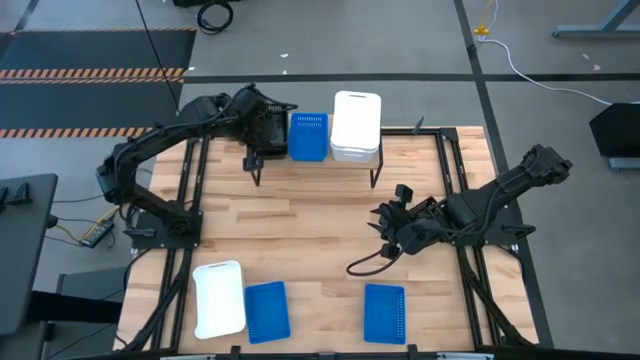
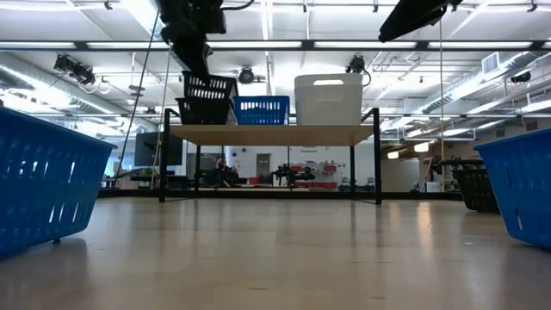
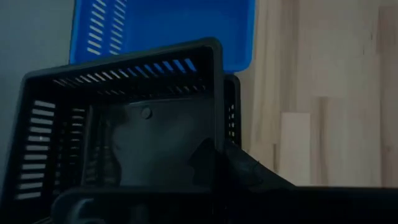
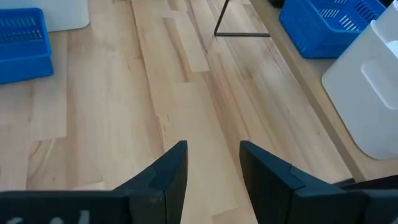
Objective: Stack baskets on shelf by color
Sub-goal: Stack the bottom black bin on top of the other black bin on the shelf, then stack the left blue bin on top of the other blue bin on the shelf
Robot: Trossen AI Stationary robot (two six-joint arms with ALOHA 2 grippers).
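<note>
1. Nearest us, we see a white basket [image 1: 219, 298] and two blue baskets [image 1: 266, 311] on the table's front edge.
2. Mid-table, our right gripper [image 1: 392, 229] hovers with its fingers apart, holding nothing.
3. Farthest, our left gripper [image 1: 262, 128] is clamped on a tilted black basket [image 2: 209, 89] over the shelf [image 2: 271, 134], beside a blue basket [image 1: 308, 136] and a white stack [image 1: 355, 126].

shelf [image 2: 271, 134] | black basket [image 2: 209, 87] tilted above black basket, blue basket [image 2: 262, 109], white basket [image 2: 328, 99]
</note>
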